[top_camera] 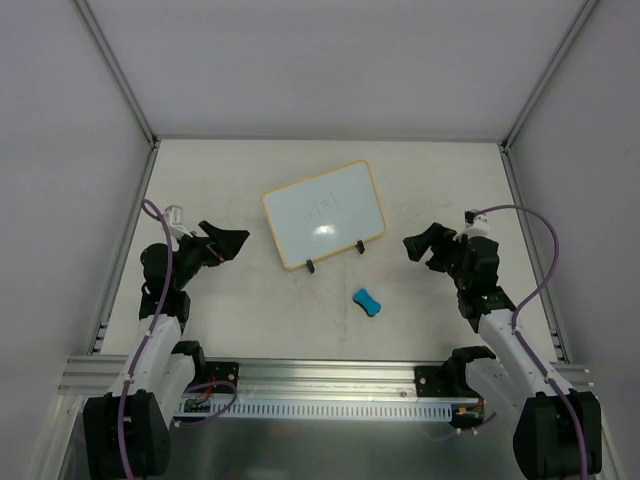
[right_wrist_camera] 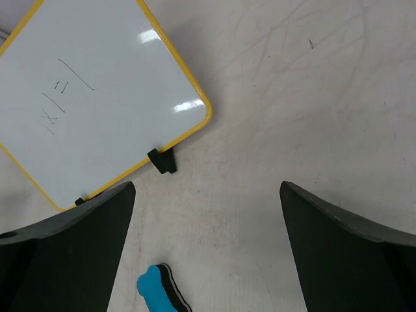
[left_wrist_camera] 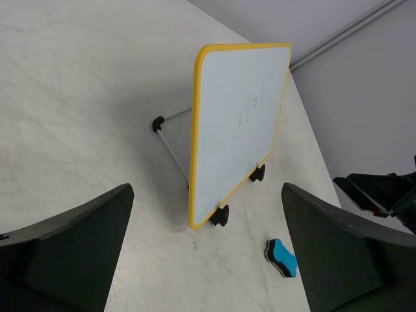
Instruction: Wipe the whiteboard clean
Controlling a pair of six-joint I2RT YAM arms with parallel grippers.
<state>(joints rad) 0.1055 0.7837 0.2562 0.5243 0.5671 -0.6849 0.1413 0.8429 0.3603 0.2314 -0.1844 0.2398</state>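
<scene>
The whiteboard with a yellow frame stands tilted on two black clip feet at mid-table, with faint marks on its face. It also shows in the left wrist view and the right wrist view. A small blue eraser lies in front of it, also in the left wrist view and the right wrist view. My left gripper is open and empty, left of the board. My right gripper is open and empty, right of the board.
Grey walls with metal rails enclose the table on the left, back and right. A metal rail runs along the near edge between the arm bases.
</scene>
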